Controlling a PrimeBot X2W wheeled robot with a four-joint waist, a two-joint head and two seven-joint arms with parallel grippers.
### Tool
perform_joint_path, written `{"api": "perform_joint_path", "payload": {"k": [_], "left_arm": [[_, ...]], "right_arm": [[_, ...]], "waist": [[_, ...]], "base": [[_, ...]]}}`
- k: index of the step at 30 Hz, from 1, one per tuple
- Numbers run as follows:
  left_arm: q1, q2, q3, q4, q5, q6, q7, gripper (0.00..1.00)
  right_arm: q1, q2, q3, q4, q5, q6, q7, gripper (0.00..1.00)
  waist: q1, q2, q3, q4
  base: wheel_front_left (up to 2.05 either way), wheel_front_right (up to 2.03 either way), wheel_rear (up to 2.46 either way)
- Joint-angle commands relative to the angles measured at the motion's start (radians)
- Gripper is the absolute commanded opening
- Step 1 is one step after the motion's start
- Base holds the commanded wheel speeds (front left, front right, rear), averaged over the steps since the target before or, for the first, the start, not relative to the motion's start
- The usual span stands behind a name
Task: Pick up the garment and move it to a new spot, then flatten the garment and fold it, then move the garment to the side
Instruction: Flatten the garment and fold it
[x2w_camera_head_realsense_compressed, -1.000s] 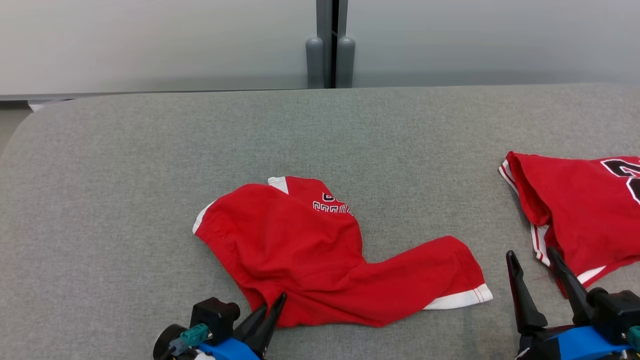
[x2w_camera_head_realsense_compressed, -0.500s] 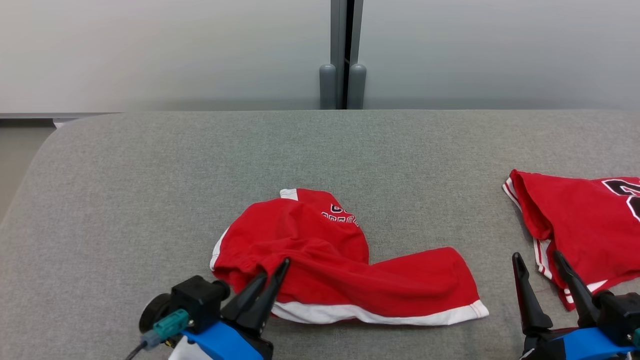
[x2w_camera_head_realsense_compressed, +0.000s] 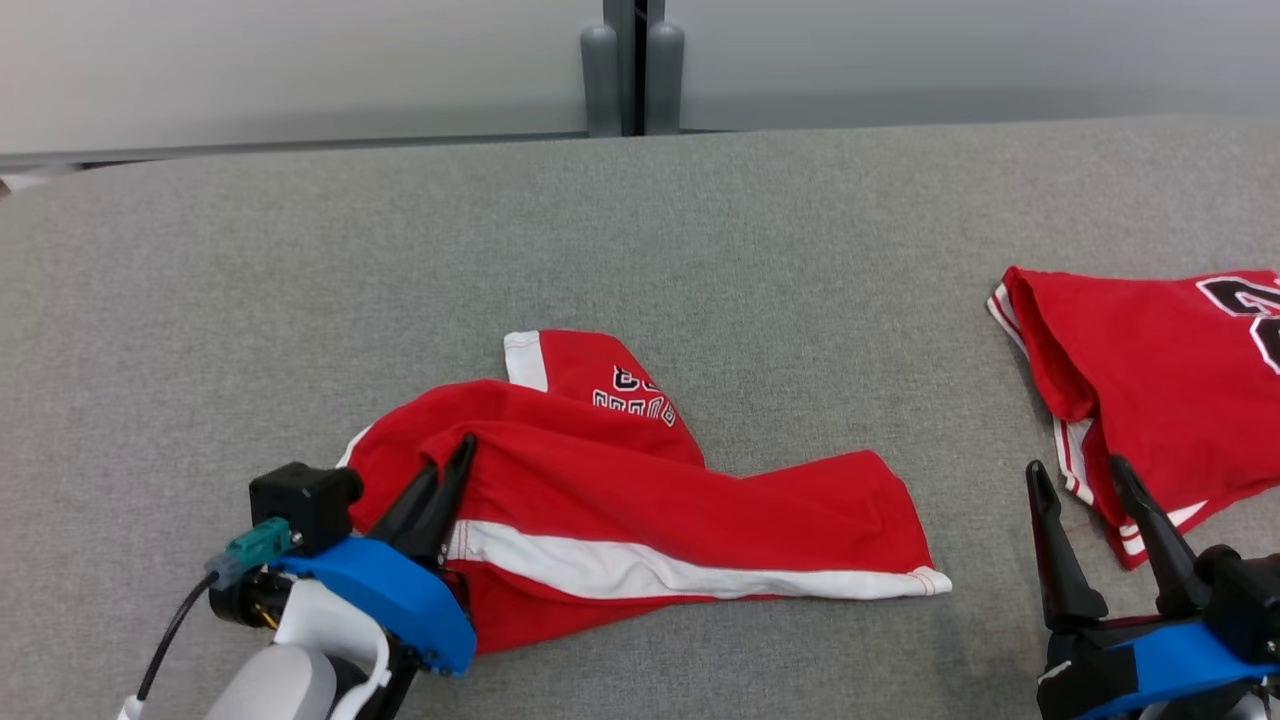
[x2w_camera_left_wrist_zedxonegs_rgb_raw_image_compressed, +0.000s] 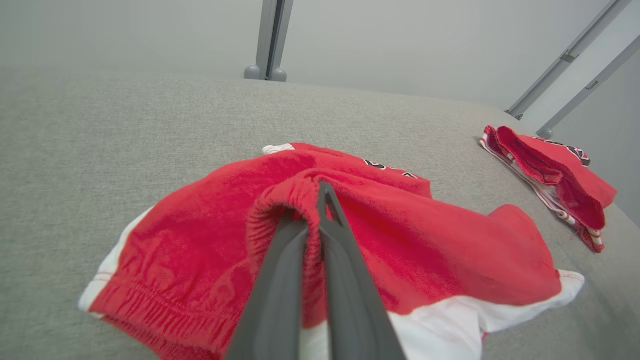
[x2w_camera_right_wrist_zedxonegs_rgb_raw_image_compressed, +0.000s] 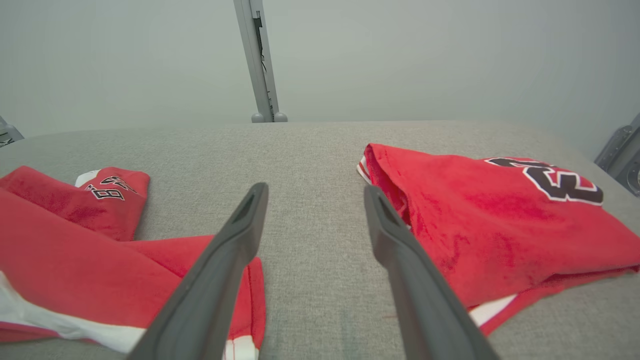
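While our left fingers (x2w_camera_head_realsense_compressed: 440, 490) pinch shut on the waistband of the red shorts (x2w_camera_head_realsense_compressed: 680, 500), lying at six o'clock on the grey bench (x2w_camera_head_realsense_compressed: 700, 230), our right fingers (x2w_camera_head_realsense_compressed: 1055, 560) gape wide, empty. A thin pinch could slip, or the trailing leg could snag the jersey (x2w_camera_head_realsense_compressed: 1160, 370) at three o'clock.

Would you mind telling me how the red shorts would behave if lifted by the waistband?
Probably floppy: the red shorts lie in soft folds. Likely light: the left gripper pinches just a bunched waistband edge. The free leg would probably dangle.

Garment (x2w_camera_head_realsense_compressed: 700, 490) — soft matt cloth; table (x2w_camera_head_realsense_compressed: 300, 280) — seemingly coarse woven fabric.
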Motion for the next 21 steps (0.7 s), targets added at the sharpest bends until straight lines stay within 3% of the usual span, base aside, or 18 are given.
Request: {"api": "perform_joint_path", "payload": {"k": [1, 5, 6, 7, 8, 21], "left_arm": [[-0.033, 0.0, 0.007, 0.035, 0.006, -0.005, -0.01, 0.0], [-0.093, -0.006, 0.006, 0.121, 0.014, -0.022, -0.027, 0.0], [-0.104, -0.007, 0.003, 0.142, 0.023, -0.024, -0.034, 0.07], [-0.114, -0.002, -0.003, 0.162, 0.036, -0.023, -0.039, 0.35], [-0.12, -0.006, -0.005, 0.179, 0.035, -0.027, -0.047, 1.0], [-0.043, 0.02, -0.002, 0.247, 0.075, 0.018, -0.142, 1.0]], "right_arm": [[-0.018, 0.0, 0.001, 0.004, 0.002, 0.0, -0.009, 1.0], [-0.042, 0.0, 0.002, 0.016, 0.001, 0.0, -0.017, 1.0], [-0.046, 0.0, 0.003, 0.02, 0.002, 0.0, -0.018, 1.0], [-0.049, 0.0, 0.003, 0.024, 0.002, 0.0, -0.02, 1.0], [-0.05, 0.0, 0.004, 0.028, 0.002, 0.0, -0.022, 1.0], [-0.03, 0.0, 0.001, 0.036, -0.012, 0.0, -0.014, 1.0]], "waist": [[-0.0002, -0.0001, 0.017, 0.0], [-0.0002, -0.0001, 0.043, -0.011], [-0.0002, -0.0001, 0.046, -0.012], [-0.0002, -0.0001, 0.048, -0.013], [-0.0002, -0.0001, 0.048, -0.014], [-0.0002, -0.0001, -0.022, 0.025]], "base": [[0.0, 0.0, 0.0], [0.0, 0.0, 0.0], [0.0, 0.0, 0.0], [0.0, 0.0, 0.0], [0.0, 0.0, 0.0], [0.0, 0.0, 0.0]]}}
